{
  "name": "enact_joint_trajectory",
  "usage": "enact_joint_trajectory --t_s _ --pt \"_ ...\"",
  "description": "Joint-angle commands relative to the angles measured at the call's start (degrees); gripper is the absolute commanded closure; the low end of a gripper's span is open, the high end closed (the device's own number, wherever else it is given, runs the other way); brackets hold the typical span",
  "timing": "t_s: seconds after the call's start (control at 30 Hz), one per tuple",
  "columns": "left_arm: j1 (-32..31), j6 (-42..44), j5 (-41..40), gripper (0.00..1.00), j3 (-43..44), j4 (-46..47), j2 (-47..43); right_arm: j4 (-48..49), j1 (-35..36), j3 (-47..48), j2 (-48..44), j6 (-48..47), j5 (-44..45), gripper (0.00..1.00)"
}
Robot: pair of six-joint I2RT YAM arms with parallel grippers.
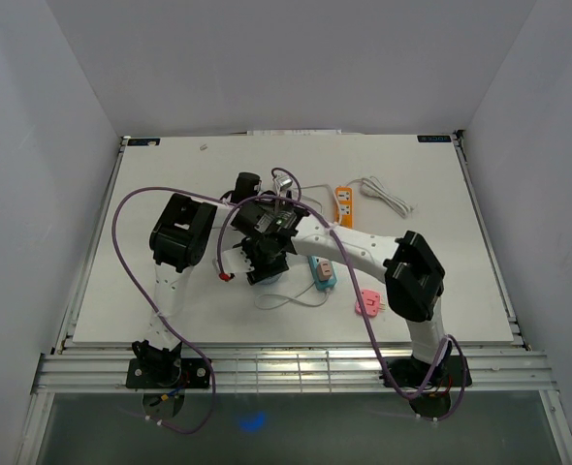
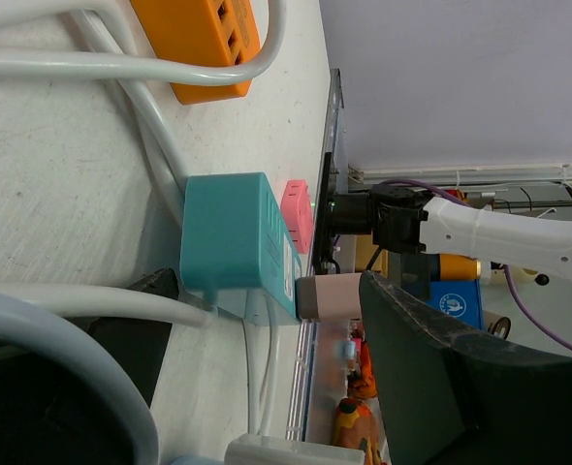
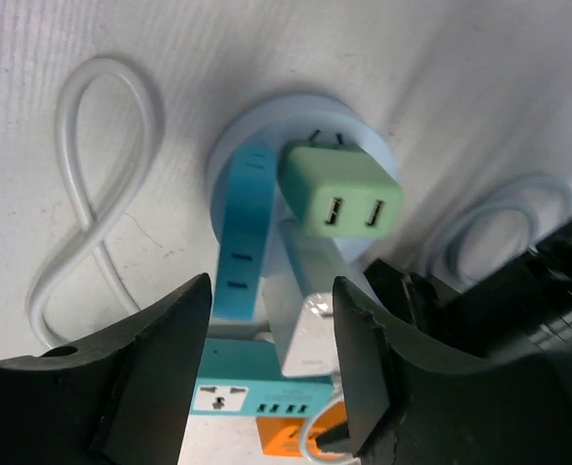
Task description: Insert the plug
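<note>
In the right wrist view a pale green plug adapter [image 3: 342,189] lies against a round light-blue socket hub [image 3: 257,131], two slots showing in its face. A blue bar [image 3: 244,242] and a white block [image 3: 305,320] stick out from the hub. My right gripper [image 3: 271,373] is open, its fingers [image 3: 150,378] on either side of these bars, not touching the plug. My left gripper [image 2: 267,387] is open above the table by the teal power strip [image 2: 233,242]. In the top view both grippers meet mid-table, left [image 1: 265,208], right [image 1: 265,260].
An orange power strip [image 1: 343,201] with a coiled white cord [image 1: 385,194] lies at the back right. The teal strip [image 1: 322,272] and a pink strip [image 1: 368,303] lie in front of it. White cables [image 2: 121,68] loop over the table around the strips.
</note>
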Motion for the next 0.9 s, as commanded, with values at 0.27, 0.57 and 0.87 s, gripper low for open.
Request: enact_joint_trajectory --t_s 0.27,0.57,0.87 --pt "2.63 2.89 -7.83 0.12 -4.81 -8.4 4.47 0.47 -1.72 0.71 -9.82 -0.07 0.47 0.37" --pt "5.18 -0.45 -18.63 0.12 -8.68 -9.28 -3.34 16.1 -7.7 -13.52 -23.7 9.59 -1.64 0.27" --pt "11.6 -1.33 -25.4 0.23 -15.52 -10.6 -9.33 33.66 -15.52 -29.87 -36.09 21.71 -0.69 0.38"
